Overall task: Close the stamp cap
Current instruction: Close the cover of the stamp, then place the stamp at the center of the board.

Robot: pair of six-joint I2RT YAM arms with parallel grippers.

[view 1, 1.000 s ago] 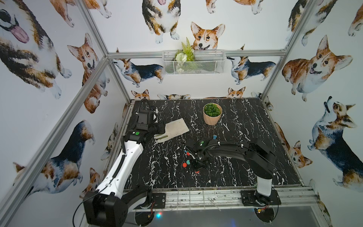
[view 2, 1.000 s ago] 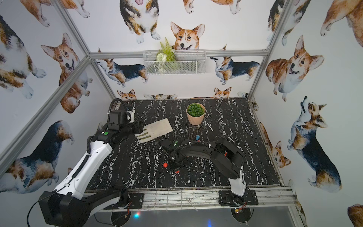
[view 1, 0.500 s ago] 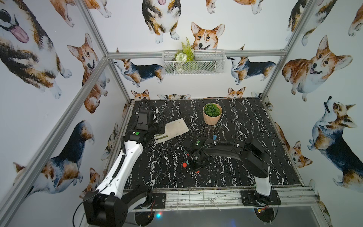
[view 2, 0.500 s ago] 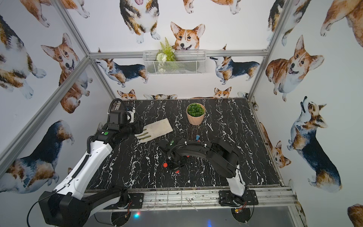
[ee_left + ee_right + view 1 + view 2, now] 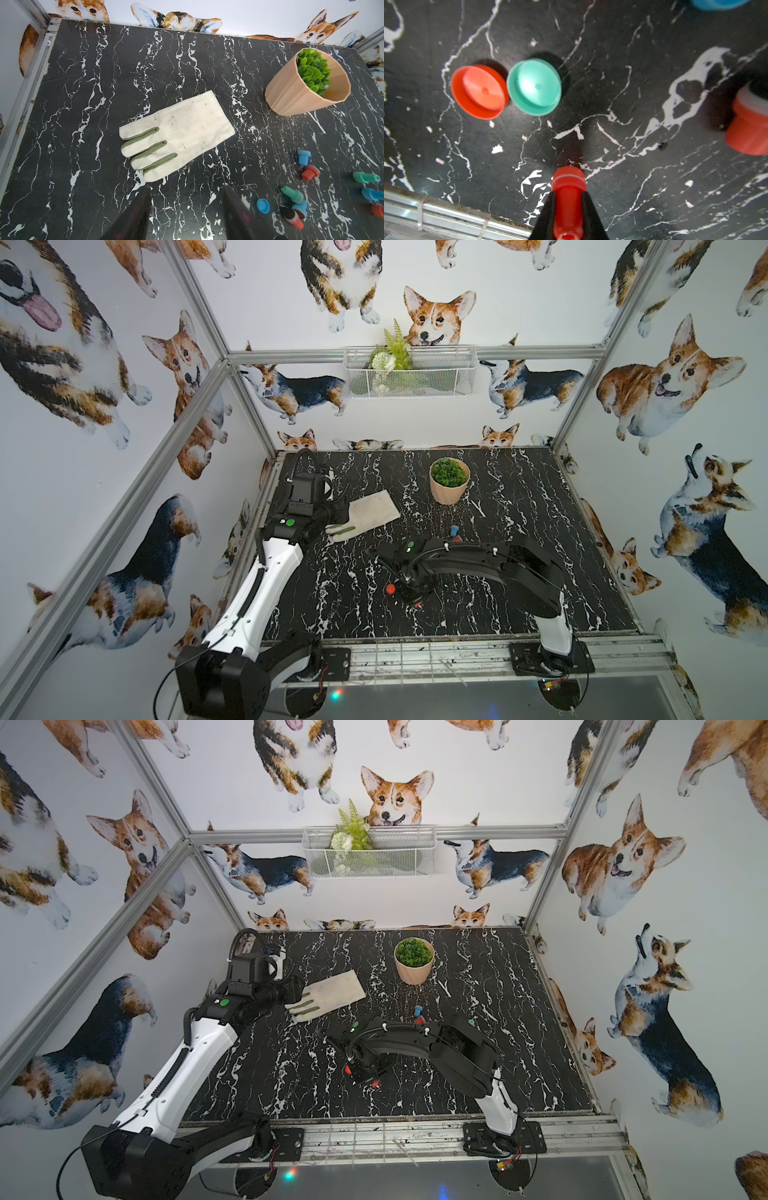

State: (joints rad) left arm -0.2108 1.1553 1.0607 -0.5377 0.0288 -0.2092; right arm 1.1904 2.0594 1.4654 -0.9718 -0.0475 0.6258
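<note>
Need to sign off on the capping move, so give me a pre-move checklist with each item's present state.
1. Grip of right tool on red stamp: ok, shut on it.
2. Sight of red cap lying on the table: ok.
3. Room around red cap: not ok, green cap sits right against it.
4. Bare working end on the held stamp: cannot tell.
5. Parking of left tool, open and empty by the glove: ok.
</note>
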